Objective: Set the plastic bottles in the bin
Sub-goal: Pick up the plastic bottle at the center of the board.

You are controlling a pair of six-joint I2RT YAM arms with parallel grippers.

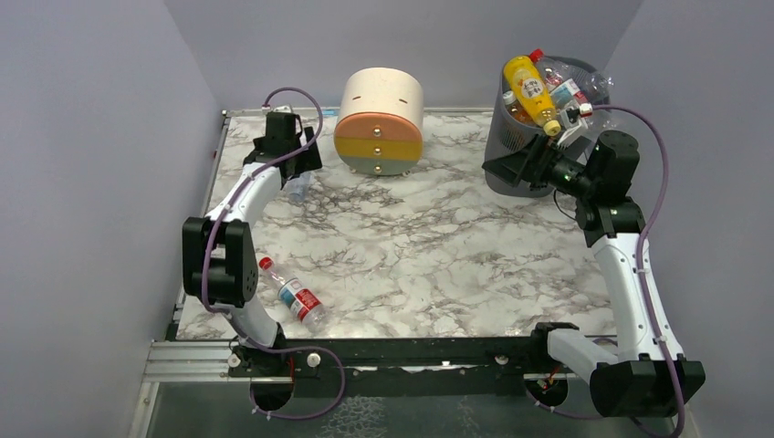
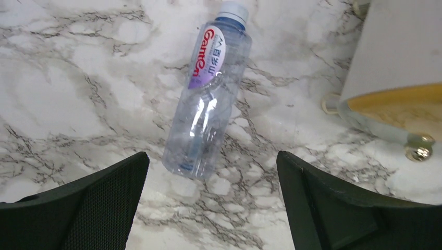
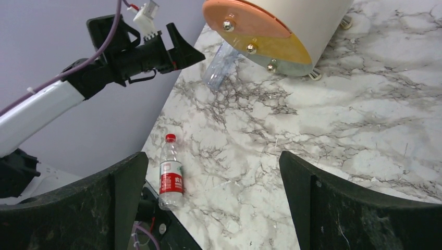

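**Two bottles out on the table (image 1: 438, 255), both grippers wide open**

Far left, the left gripper (image 2: 211, 153) hangs spread and empty over the purple-label bottle (image 2: 206, 99). Only its wrist cam shows the label; overhead the arm half hides it. The red-label bottle (image 1: 294, 294) lies by the left arm's base. The drawer unit (image 1: 379, 123) sits mid-back. On the right, only the overhead shows the bin (image 1: 511, 146), with a yellow bottle (image 1: 531, 89) poking out. The right gripper (image 3: 213, 156) gapes empty beside it, and the mesh blurs the rest.

Two plastic bottles are counted lying on the marble table (image 1: 456, 246): one red-labelled bottle (image 1: 294, 297) near left, one purple-labelled bottle (image 2: 206, 99) far left. One mesh bin (image 1: 500, 123) is seen far right, heaped with more bottles, too jumbled to be counted, one yellow bottle (image 1: 531, 91) uppermost. One round drawer unit (image 1: 379, 123), one left arm (image 1: 239, 196) and one right arm (image 1: 625, 265) are counted.
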